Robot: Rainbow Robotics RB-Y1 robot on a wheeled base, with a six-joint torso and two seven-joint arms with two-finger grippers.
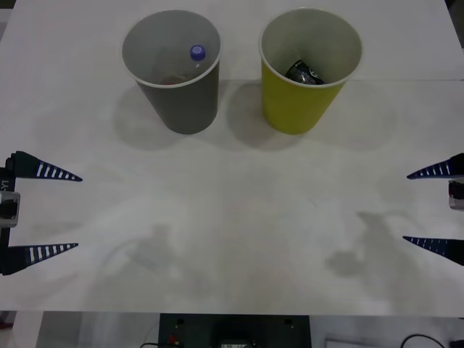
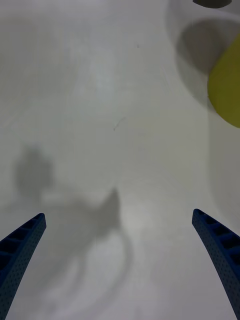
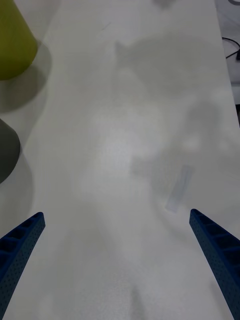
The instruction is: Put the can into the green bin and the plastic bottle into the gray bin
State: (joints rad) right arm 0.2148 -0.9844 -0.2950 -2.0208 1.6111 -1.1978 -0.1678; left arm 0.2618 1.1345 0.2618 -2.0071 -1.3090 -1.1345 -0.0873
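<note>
At the back of the white table stand the gray bin (image 1: pixel 181 101) on the left and the green bin (image 1: pixel 293 105) on the right. Inside the gray bin I see the plastic bottle (image 1: pixel 197 53) with its blue-purple cap up. The dark can (image 1: pixel 304 72) lies inside the green bin. My left gripper (image 1: pixel 76 212) is open at the table's left edge, holding nothing. At the right edge my right gripper (image 1: pixel 406 207) is open and holds nothing. The right wrist view catches the green bin's wall (image 2: pixel 227 90); the left wrist view shows the green bin (image 3: pixel 12 42) and gray bin (image 3: pixel 6 150).
The table's front edge (image 1: pixel 232 312) runs just before the robot base, with dark equipment and cables below it. A seam (image 1: pixel 406 78) crosses the table behind the bins. A faint pale strip (image 3: pixel 179 187) lies on the tabletop in the left wrist view.
</note>
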